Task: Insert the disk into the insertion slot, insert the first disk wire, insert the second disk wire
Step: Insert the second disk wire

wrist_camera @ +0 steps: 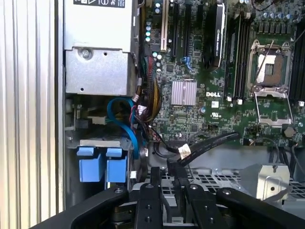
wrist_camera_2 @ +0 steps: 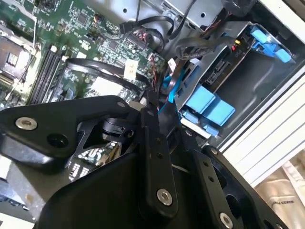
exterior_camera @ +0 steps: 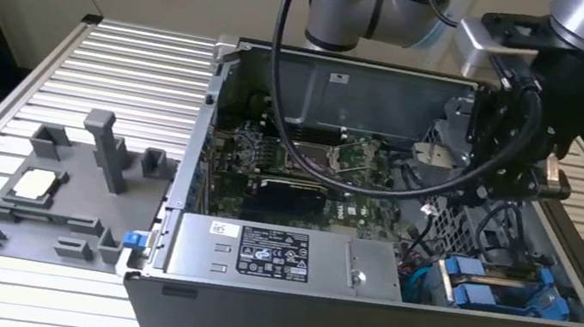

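Observation:
My gripper (wrist_camera: 167,174) hangs inside the open computer case (exterior_camera: 362,317), above the drive cage at the exterior view's right. Its two black fingers (wrist_camera_2: 151,143) stand close together, slightly open and empty, above a black flat wire (wrist_camera: 209,143) with a white tag. A blue wire (wrist_camera: 127,124) loops beside it down to the cage. Two bright blue carrier frames (wrist_camera: 90,167) (wrist_camera: 116,167) sit side by side in the grey cage's bays (exterior_camera: 478,287). I cannot tell which one holds the disk. Each bay is filled, so the insertion slot itself is hidden.
A grey power supply (exterior_camera: 278,257) lies along the case's near side, and the green motherboard (exterior_camera: 304,161) lies beyond it. A perforated metal cage (wrist_camera: 214,179) sits under the gripper. A grey fixture tray (exterior_camera: 57,181) rests on the slatted table (exterior_camera: 1,94) at the exterior view's left.

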### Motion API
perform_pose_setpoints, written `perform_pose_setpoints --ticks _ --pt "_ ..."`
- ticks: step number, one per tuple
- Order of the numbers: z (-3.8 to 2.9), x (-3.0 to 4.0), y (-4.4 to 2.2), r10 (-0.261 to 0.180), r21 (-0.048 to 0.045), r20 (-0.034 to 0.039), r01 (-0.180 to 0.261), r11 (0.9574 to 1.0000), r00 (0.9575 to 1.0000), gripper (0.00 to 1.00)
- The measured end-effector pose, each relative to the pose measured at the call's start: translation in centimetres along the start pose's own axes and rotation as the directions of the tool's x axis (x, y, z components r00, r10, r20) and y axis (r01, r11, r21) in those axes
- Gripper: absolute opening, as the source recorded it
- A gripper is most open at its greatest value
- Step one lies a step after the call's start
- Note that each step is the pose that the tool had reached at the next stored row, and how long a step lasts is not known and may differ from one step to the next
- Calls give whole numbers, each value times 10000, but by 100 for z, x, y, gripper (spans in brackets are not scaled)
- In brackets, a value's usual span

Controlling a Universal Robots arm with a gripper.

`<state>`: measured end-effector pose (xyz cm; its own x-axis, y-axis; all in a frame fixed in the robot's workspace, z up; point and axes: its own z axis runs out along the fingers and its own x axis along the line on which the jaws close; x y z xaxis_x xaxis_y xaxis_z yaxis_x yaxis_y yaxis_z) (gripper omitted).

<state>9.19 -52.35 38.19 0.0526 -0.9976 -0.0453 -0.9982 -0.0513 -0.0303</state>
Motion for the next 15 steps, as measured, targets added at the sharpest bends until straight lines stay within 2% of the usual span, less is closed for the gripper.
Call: perform_pose_setpoints --ticks 2,3,6,11,13,15 --pt "17 -2 24 -125 18 2 125 9999 9999 27" --pt "27 -4 49 -137 57 -1 137 9999 9999 27" --pt "61 -8 124 -171 244 -12 171 9996 9999 27" --pt "95 -20 262 -194 732 -45 197 9971 9998 27" --pt "108 -25 280 -213 940 -61 218 9953 9998 27" --pt "125 -28 287 -237 1108 -71 243 9935 9997 27"
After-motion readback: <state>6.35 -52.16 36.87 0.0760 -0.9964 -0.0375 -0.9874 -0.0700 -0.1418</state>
